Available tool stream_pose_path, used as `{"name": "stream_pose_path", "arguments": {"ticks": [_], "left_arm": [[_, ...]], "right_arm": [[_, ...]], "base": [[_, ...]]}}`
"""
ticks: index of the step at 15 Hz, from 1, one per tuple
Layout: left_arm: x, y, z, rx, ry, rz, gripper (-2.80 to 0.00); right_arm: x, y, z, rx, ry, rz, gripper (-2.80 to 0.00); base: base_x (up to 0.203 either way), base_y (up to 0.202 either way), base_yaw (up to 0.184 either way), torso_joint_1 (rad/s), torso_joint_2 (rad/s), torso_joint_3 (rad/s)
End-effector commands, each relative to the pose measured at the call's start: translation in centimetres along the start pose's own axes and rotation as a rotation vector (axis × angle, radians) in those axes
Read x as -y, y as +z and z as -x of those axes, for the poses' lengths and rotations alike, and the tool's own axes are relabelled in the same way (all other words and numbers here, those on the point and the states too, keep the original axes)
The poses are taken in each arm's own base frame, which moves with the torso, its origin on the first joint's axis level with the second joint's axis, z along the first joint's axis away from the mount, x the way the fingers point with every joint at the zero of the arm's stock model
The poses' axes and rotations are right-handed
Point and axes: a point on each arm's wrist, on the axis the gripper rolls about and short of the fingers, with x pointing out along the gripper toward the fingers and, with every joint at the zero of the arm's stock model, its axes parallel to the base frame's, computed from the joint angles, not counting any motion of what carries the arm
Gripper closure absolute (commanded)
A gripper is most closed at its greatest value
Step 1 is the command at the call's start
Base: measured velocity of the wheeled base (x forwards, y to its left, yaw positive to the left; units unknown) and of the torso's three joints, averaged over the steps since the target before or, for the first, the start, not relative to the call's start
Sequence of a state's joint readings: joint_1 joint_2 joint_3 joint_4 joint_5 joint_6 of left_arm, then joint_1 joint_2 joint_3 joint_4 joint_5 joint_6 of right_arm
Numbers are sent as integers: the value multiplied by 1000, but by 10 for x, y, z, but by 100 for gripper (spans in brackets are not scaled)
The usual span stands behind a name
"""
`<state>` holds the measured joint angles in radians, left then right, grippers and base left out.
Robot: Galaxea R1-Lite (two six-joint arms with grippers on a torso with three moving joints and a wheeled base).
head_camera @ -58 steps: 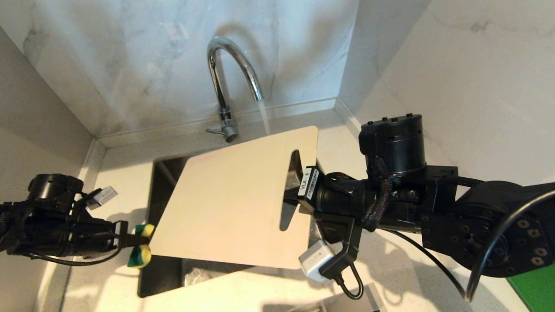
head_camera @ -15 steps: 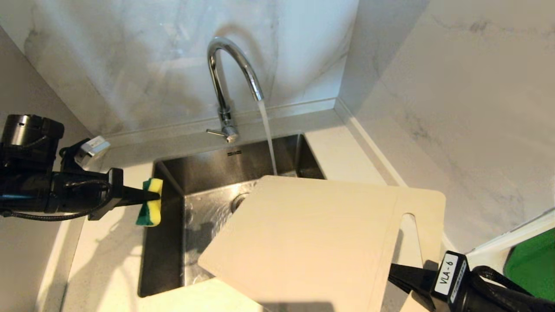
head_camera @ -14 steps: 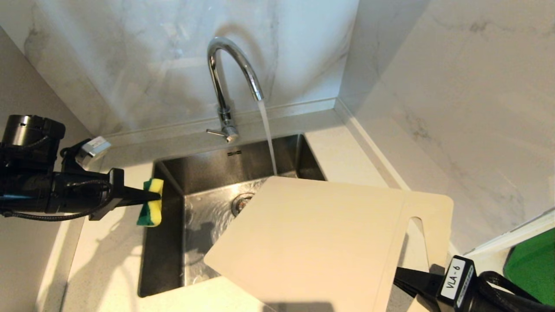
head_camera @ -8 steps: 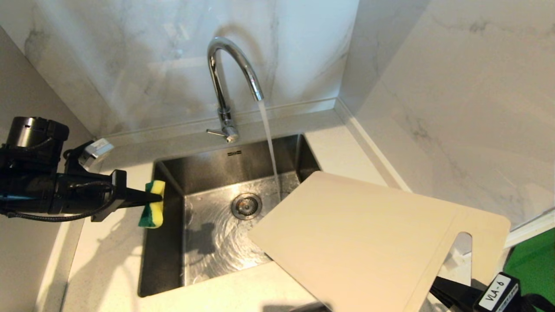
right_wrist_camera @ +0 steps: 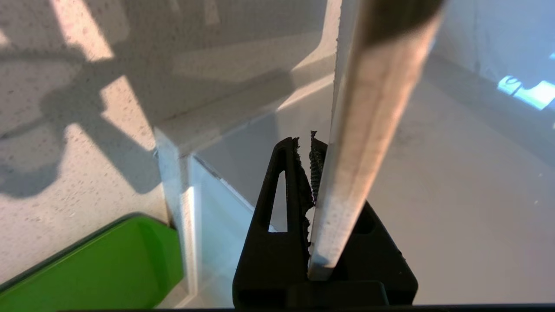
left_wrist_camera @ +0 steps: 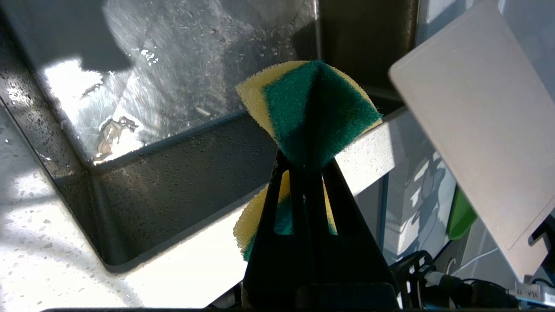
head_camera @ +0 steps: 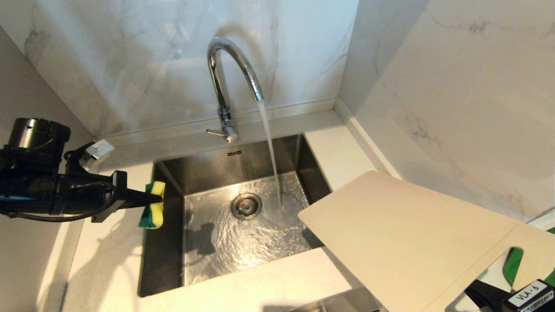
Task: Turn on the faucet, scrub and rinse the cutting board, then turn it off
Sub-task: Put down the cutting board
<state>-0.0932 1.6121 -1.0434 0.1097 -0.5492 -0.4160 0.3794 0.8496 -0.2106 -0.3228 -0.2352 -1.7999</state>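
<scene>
The chrome faucet (head_camera: 225, 82) stands behind the sink, and water runs from its spout straight into the basin. The cream cutting board (head_camera: 412, 234) hangs tilted over the right counter, with one corner over the sink's right edge and clear of the stream. My right gripper (head_camera: 477, 294) is shut on the board's handle end at the lower right. In the right wrist view the board's edge (right_wrist_camera: 368, 130) sits clamped in that gripper (right_wrist_camera: 310, 147). My left gripper (head_camera: 158, 198) hovers by the sink's left rim, shut on a yellow-green sponge (head_camera: 152, 211). The left wrist view shows the sponge (left_wrist_camera: 312, 108) pinched.
The steel sink (head_camera: 169, 242) is wet, with its drain (head_camera: 246, 206) at the middle. The faucet's lever (head_camera: 215, 131) points left. Marble walls close in at the back and right. A green object (right_wrist_camera: 99, 260) lies below the counter's right end.
The right gripper has carried the cutting board right and toward me, out of the water stream and off the basin. The left gripper and sponge have moved up and aside. The water keeps running.
</scene>
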Motion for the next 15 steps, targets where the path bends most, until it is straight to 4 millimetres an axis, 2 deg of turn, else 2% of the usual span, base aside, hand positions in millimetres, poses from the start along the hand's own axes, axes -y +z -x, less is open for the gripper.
{"name": "stream_pose_path", "arguments": {"ticks": [1, 7, 15], "left_arm": [[-1, 0, -2, -8, 0, 7, 0], [-2, -2, -5, -20, 1, 10, 0], [-14, -1, -22, -31, 10, 19, 0]], "right_arm": [[-2, 0, -2, -12, 22, 1, 0], [-6, -1, -11, -66, 90, -18, 0], [-10, 4, -37, -47, 229, -117, 0]], "base": [[0, 0, 0, 0, 0, 0], [0, 0, 0, 0, 0, 0], [0, 0, 0, 0, 0, 0]]}}
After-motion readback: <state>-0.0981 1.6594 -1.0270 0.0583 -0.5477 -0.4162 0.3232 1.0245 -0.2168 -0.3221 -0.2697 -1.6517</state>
